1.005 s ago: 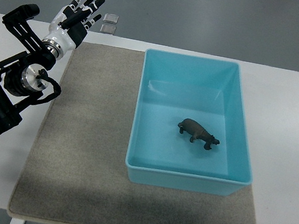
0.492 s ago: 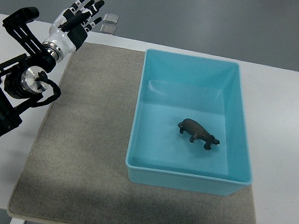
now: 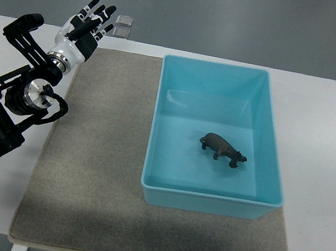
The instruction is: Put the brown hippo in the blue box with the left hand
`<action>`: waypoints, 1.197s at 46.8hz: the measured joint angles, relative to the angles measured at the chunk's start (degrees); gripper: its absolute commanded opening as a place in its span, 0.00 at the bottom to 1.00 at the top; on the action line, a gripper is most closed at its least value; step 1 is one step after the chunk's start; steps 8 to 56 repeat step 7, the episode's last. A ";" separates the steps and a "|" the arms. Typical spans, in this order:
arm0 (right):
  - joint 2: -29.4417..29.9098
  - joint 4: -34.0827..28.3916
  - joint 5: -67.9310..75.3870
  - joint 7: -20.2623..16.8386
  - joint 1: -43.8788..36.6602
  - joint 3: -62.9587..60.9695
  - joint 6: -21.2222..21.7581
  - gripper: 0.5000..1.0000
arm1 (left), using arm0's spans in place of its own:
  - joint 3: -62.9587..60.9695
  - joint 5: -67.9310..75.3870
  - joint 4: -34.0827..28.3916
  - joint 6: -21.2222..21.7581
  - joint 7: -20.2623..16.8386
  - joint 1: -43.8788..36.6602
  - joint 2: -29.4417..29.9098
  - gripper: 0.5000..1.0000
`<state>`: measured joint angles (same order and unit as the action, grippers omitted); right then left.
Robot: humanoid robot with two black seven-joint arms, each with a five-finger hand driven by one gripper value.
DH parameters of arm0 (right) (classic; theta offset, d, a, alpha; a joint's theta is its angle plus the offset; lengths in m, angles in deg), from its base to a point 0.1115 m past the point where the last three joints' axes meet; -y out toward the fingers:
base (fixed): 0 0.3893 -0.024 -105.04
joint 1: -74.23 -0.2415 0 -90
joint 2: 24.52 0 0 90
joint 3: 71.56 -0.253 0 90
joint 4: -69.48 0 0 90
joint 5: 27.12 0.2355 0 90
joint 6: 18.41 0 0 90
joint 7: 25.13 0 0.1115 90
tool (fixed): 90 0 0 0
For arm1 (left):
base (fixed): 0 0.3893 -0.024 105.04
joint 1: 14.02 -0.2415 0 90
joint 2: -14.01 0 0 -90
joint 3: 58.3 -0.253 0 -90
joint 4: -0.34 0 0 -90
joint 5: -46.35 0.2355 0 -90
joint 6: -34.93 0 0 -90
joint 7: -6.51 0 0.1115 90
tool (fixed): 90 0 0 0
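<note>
A small brown hippo [image 3: 223, 149] stands on the floor of the blue box [image 3: 271, 129], right of its middle. The box sits on the right half of a grey mat [image 3: 98, 152]. My left hand [image 3: 90, 21] is far off at the mat's upper left corner, over the table's back edge. Its fingers are spread and hold nothing. The black left arm [image 3: 1, 109] runs down to the picture's left edge. No right arm shows.
The white table [image 3: 331, 141] carries the mat. Two small grey squares [image 3: 124, 25] lie on the floor just beyond the table's back edge, next to my fingertips.
The left hand has sunk slightly. The hippo and box have not moved.
</note>
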<state>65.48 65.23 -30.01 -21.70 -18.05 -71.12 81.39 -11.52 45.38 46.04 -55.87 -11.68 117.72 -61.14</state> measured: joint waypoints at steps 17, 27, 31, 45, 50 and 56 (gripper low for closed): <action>0.00 -0.41 -0.12 0.00 0.00 -0.09 0.58 0.87 | -0.02 0.06 0.00 0.00 0.00 0.00 0.00 0.99; 0.00 -0.41 -0.12 0.00 0.00 -0.09 0.58 0.87 | -0.02 0.06 0.00 0.00 0.00 0.00 0.00 0.99; 0.00 -0.41 -0.12 0.00 0.00 -0.09 0.58 0.87 | -0.02 0.06 0.00 0.00 0.00 0.00 0.00 0.99; 0.00 -0.41 -0.12 0.00 0.00 -0.09 0.58 0.87 | -0.02 0.06 0.00 0.00 0.00 0.00 0.00 0.99; 0.00 -0.41 -0.12 0.00 0.00 -0.09 0.58 0.87 | -0.02 0.06 0.00 0.00 0.00 0.00 0.00 0.99; 0.00 -0.41 -0.12 0.00 0.00 -0.09 0.58 0.87 | -0.02 0.06 0.00 0.00 0.00 0.00 0.00 0.99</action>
